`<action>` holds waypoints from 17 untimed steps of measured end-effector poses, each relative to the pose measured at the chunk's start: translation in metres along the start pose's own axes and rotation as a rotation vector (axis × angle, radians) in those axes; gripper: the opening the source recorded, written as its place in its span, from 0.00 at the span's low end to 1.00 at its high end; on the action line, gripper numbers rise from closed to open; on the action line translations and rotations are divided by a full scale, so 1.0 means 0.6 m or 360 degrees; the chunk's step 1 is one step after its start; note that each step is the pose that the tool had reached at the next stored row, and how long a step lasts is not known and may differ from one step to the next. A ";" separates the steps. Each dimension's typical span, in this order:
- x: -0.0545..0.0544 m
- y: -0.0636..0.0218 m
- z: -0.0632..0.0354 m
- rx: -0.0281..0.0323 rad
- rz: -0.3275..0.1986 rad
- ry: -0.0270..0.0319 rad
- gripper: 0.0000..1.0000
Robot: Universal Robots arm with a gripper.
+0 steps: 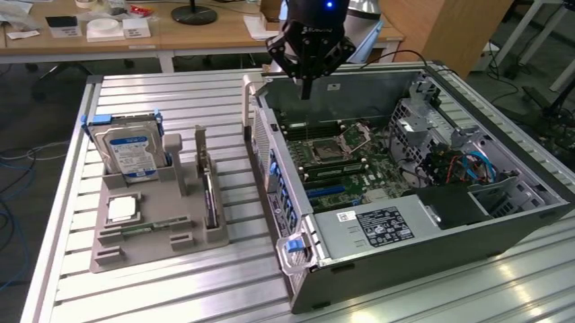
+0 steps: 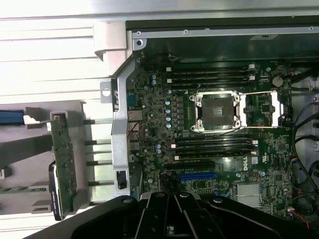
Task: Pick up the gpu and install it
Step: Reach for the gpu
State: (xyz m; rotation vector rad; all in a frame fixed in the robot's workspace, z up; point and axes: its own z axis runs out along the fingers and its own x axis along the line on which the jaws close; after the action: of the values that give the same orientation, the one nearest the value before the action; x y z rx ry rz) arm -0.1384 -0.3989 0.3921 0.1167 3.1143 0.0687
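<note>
1. Grey moulded holder tray (image 1: pixel 134 245) sits on the slatted aluminium counter (image 1: pixel 171 94). It keeps the gpu (image 1: pixel 209 192) (image 2: pixel 64 164), a thin dark circuit card with a silver-grey end bracket, standing on edge in a slot, presumably so its upper edge is free to grip.
2. Dark-grey metal computer case (image 1: pixel 467 249) lies open on its side just beside the tray, with the green motherboard (image 2: pixel 219 114) facing up for access.
3. Arm hangs vertical over the case interior, well apart from the gpu. Jaws point down, appear closed together and hold nothing.
</note>
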 end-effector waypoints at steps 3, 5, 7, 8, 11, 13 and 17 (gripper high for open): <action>0.002 0.000 0.000 -0.00001 0.0000 0.00000 0.11; 0.003 0.000 0.000 -0.00002 0.0000 -0.00001 0.11; 0.005 0.000 0.000 -0.00001 0.0000 0.00000 0.11; 0.006 -0.001 0.000 0.00000 0.0000 0.00000 0.11; 0.009 -0.001 0.000 0.00000 0.0000 0.00000 0.11; 0.011 -0.001 0.000 -0.00002 0.0000 0.00000 0.11; 0.015 -0.001 0.000 -0.00001 0.0000 -0.00001 0.11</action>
State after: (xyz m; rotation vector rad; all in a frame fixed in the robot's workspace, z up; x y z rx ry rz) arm -0.1476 -0.3991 0.3920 0.1167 3.1143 0.0688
